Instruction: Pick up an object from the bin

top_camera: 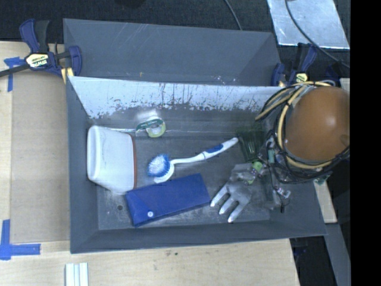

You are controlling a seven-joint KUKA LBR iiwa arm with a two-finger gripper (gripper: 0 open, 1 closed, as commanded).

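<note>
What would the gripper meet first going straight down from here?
Likely the grey hand-shaped thing beneath the gripper, at lower right; depth is unclear, so possibly the bare bin floor beside it.

Black matte surface [178, 2] at top; shiny grey sheet [306, 16] upper right.

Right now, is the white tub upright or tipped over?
Tipped, it seems: the white tub lies on its side at the left of the bin, its rim toward the brush.

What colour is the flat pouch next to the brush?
The flat pouch is dark blue, seen best in the camera view.
</note>
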